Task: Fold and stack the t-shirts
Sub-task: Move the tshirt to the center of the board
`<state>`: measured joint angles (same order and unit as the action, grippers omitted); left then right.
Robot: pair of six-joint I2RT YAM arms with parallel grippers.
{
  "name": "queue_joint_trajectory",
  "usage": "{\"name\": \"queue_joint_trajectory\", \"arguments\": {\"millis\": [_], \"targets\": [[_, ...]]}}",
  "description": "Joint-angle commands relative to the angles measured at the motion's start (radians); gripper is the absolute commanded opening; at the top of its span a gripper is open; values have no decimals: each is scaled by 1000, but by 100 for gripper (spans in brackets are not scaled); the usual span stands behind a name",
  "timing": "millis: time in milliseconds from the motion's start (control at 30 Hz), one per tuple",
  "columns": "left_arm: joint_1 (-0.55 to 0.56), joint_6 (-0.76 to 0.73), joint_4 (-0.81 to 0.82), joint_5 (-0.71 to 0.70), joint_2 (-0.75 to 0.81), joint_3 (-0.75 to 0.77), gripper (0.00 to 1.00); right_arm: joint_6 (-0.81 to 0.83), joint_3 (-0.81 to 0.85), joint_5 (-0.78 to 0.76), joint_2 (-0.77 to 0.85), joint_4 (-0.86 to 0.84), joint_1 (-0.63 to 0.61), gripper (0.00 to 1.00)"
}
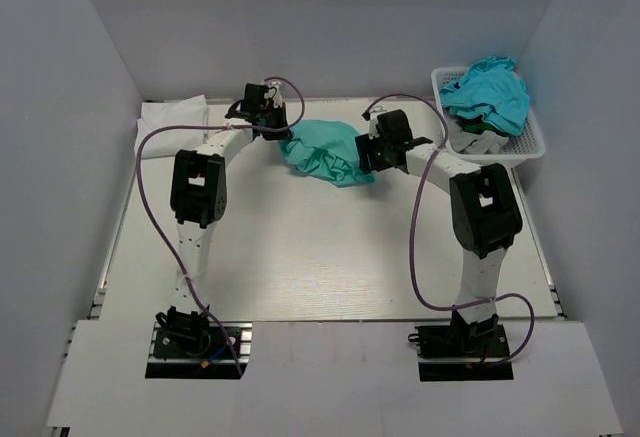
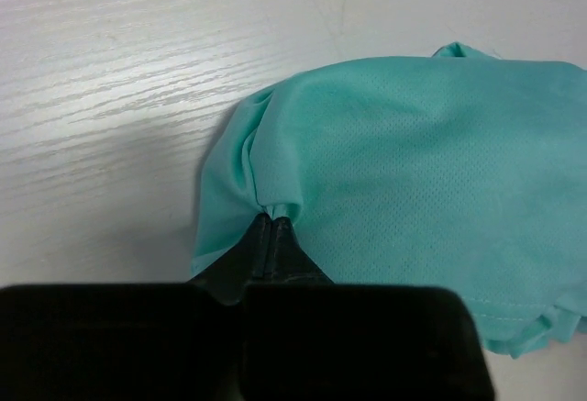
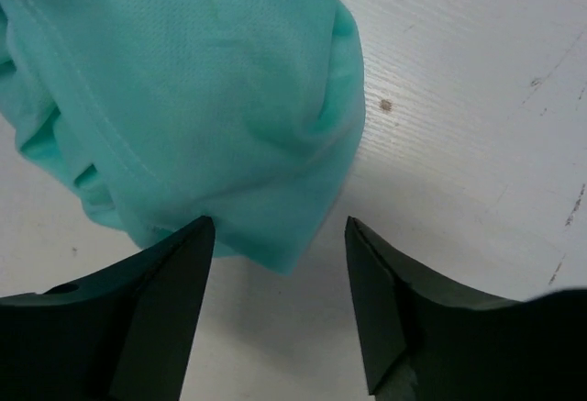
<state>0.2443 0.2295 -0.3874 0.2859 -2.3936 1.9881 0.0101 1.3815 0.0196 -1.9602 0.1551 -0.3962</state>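
The crumpled mint-green cloth t-shirt [image 1: 325, 149], upper centre, is pinched by the left gripper [image 2: 273, 221]; the right gripper [image 3: 280, 227] is spread apart beside it.

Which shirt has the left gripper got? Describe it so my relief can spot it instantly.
Look at the far middle of the table. A crumpled mint sea-green t-shirt lies there, with the left gripper pinching its edge. The white one sits in the far left corner, and the brighter turquoise ones fill the basket at the right.
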Motion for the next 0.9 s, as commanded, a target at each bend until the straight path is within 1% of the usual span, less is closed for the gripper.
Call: {"name": "queue_joint_trajectory", "arguments": {"millis": [0, 33, 100, 167, 200, 233, 267, 300, 333, 367, 400, 467, 500, 533, 600, 667, 700, 733, 867], "targets": [[4, 1, 60, 76, 114, -32, 0, -2, 62, -69, -25, -51, -16, 64], [4, 1, 83, 76, 140, -73, 0, -24, 62, -70, -28, -57, -20, 64], [4, 1, 148, 85, 224, -115, 0, -30, 68, -73, -40, -89, -26, 60], [4, 20, 198, 85, 279, -176, 0, -36, 70, -72, -49, -110, -29, 50], [4, 21, 208, 85, 306, -207, 0, -38, 74, -67, -49, -117, -32, 32], [4, 21, 208, 85, 357, -221, 0, -45, 77, -67, -52, -118, -29, 19], [4, 30, 220, 85, 384, -236, 0, -61, 76, -75, -46, -130, -29, 3], [4, 30, 231, 85, 411, -250, 0, -73, 67, -79, -30, -132, -30, 0], [4, 30, 242, 85, 441, -290, 0, -75, 53, -83, -20, -144, -30, 0], [4, 30, 261, 85, 500, -311, 0, -73, 39, -89, 15, -204, -32, 0], [4, 30, 262, 85, 528, -331, 0, -82, -20, -95, 59, -224, -30, 0], [4, 30, 277, 61, 580, -382, 0, -97, -61, -98, 131, -285, -32, 0], [4, 21, 286, 61, 603, -394, 0, -98, -120, -90, 182, -346, -35, 0], [4, 21, 286, 61, 650, -419, 0, -95, -139, -64, 207, -362, -33, 0], [4, 21, 300, 79, 694, -455, 0, -91, -188, -41, 288, -394, -38, 0], [4, 21, 323, 88, 758, -477, 0, -87, -209, -32, 331, -396, -47, 0], [4, 21, 323, 101, 777, -486, 0, -82, -208, 17, 349, -391, -49, 0], [4, 21, 335, 101, 793, -495, 0, -84, -211, 23, 362, -390, -53, 0], [13, 30, 326, 191, 852, -457, 0, -122, -237, 20, 395, -387, -61, 0]]}}
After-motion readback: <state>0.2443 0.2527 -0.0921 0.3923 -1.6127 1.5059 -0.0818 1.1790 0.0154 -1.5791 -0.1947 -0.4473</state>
